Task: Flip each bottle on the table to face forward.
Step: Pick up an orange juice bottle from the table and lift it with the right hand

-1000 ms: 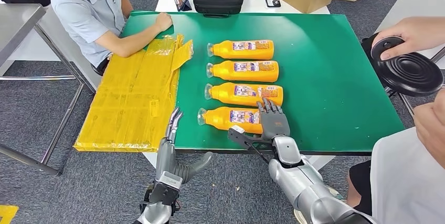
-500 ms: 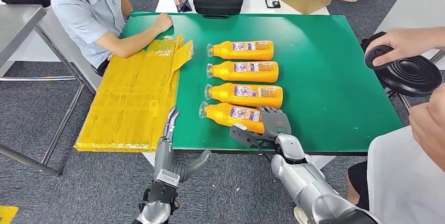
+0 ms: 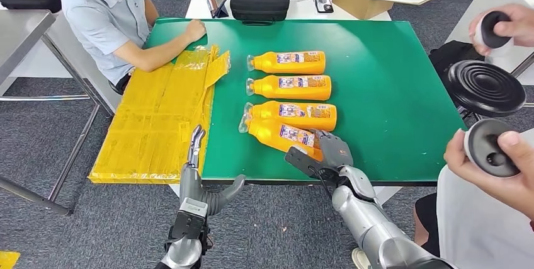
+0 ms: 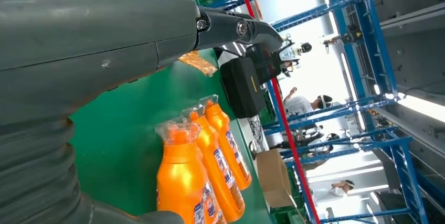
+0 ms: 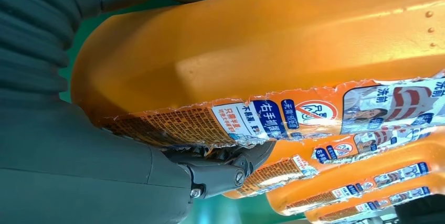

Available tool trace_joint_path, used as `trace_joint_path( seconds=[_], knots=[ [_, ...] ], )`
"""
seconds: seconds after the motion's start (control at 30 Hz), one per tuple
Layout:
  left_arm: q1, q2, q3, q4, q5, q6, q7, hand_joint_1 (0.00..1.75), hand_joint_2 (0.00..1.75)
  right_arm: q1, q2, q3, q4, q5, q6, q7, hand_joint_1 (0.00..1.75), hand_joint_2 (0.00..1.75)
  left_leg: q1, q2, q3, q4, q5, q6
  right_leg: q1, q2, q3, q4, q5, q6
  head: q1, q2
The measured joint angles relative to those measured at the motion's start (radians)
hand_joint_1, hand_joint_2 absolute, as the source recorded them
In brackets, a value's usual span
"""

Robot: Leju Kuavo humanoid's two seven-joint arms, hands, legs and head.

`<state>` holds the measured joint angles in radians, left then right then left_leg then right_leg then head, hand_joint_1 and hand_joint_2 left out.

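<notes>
Head view: left hand [image 3: 192, 155] hangs off the table edge, fingers spread, holding nothing; right hand [image 3: 332, 153] grips the base of the nearest bottle [image 3: 281, 134], skewed on the green table [image 3: 403, 92]. Right wrist view adds its torn label [image 5: 273, 116]; fingers mostly hidden behind the bottle.

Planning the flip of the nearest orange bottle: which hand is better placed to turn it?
The right hand. It already grips the base end of the nearest orange plastic bottle, which now lies askew on the green table. The left hand hovers empty at the table's near edge, clear of the bottles.
</notes>
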<state>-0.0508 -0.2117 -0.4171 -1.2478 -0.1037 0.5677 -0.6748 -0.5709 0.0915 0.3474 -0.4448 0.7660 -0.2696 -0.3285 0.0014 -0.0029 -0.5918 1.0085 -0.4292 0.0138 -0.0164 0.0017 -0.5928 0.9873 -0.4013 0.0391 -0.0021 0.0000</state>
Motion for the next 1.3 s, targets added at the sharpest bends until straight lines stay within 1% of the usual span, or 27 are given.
trace_joint_path(
  seconds=[0.43,0.53,0.6,0.67,0.73,0.8,0.9,0.93,1.0,1.13,1.3],
  knots=[
    [0.001,-0.006,0.013,0.0,0.008,0.004,0.0,0.0,1.75,0.008,0.006,-0.028,-0.001,-0.009,0.0,-0.014,1.75,1.75,0.0,0.0,0.002,0.0,0.0,0.0,0.0,0.0,0.002,0.0,0.0,0.0,0.0,0.0],
    [0.002,-0.01,0.028,0.0,0.072,0.004,0.004,0.0,1.75,0.024,0.009,-0.042,-0.01,-0.056,-0.007,-0.08,1.75,1.75,0.0,0.0,0.002,0.0,0.0,0.0,0.0,0.0,0.003,0.0,0.0,0.0,0.0,0.0],
    [0.002,-0.015,0.054,0.0,0.184,-0.02,0.028,0.0,1.75,0.059,0.017,-0.056,-0.042,-0.11,-0.022,-0.151,1.75,1.75,0.0,0.0,0.002,0.0,0.0,0.0,0.0,0.001,0.002,0.0,0.0,0.0,0.0,0.0],
    [0.005,-0.02,0.09,-0.001,0.321,-0.063,0.083,0.0,1.75,0.109,0.027,-0.066,-0.104,-0.169,-0.034,-0.2,1.75,1.75,0.0,0.0,0.001,0.0,0.0,0.0,0.001,0.0,0.001,0.0,0.0,0.0,0.0,0.0],
    [0.016,-0.027,0.122,-0.009,0.439,-0.116,0.155,0.0,1.75,0.167,0.033,-0.068,-0.188,-0.229,-0.043,-0.215,1.75,1.75,0.001,0.0,-0.001,0.0,0.0,0.0,0.002,0.0,0.0,0.0,0.0,0.0,0.0,0.0],
    [0.031,-0.031,0.142,-0.019,0.532,-0.192,0.225,0.0,1.75,0.225,0.035,-0.068,-0.28,-0.285,-0.051,-0.222,1.75,1.75,0.001,-0.001,-0.004,0.0,0.001,-0.001,0.002,0.0,-0.002,0.0,0.0,0.0,0.0,0.0],
    [0.049,-0.027,0.142,-0.024,0.608,-0.377,0.285,0.0,1.75,0.298,0.034,-0.058,-0.405,-0.337,-0.049,-0.241,1.75,1.75,0.001,-0.001,-0.01,0.0,0.001,0.0,0.001,0.0,-0.007,0.001,0.0,0.0,0.0,0.0],
    [0.052,-0.023,0.134,-0.024,0.616,-0.444,0.293,0.0,1.75,0.317,0.034,-0.05,-0.442,-0.345,-0.046,-0.247,1.75,1.75,0.001,-0.001,-0.011,0.0,0.002,0.0,0.001,0.0,-0.008,0.001,0.0,0.0,0.0,0.0],
    [0.057,-0.018,0.116,-0.025,0.62,-0.533,0.297,0.0,1.75,0.347,0.035,-0.025,-0.51,-0.352,-0.041,-0.251,1.75,1.75,0.001,-0.001,-0.013,0.0,0.002,0.0,0.0,0.0,-0.01,0.001,0.0,0.0,0.0,0.0],
    [0.064,-0.013,0.093,-0.038,0.62,-0.575,0.297,0.0,1.75,0.373,0.035,0.023,-0.592,-0.35,-0.047,-0.244,1.74,1.75,0.001,-0.001,-0.015,0.0,0.001,0.0,0.0,-0.001,-0.012,0.001,0.0,0.0,0.0,0.0],
    [0.074,-0.012,0.087,-0.077,0.636,-0.602,0.287,0.0,1.75,0.39,0.034,0.059,-0.635,-0.356,-0.066,-0.25,1.67,1.75,0.001,-0.001,-0.017,0.0,0.001,0.0,0.0,-0.001,-0.015,0.001,0.0,0.0,0.0,0.0]
  ],
)
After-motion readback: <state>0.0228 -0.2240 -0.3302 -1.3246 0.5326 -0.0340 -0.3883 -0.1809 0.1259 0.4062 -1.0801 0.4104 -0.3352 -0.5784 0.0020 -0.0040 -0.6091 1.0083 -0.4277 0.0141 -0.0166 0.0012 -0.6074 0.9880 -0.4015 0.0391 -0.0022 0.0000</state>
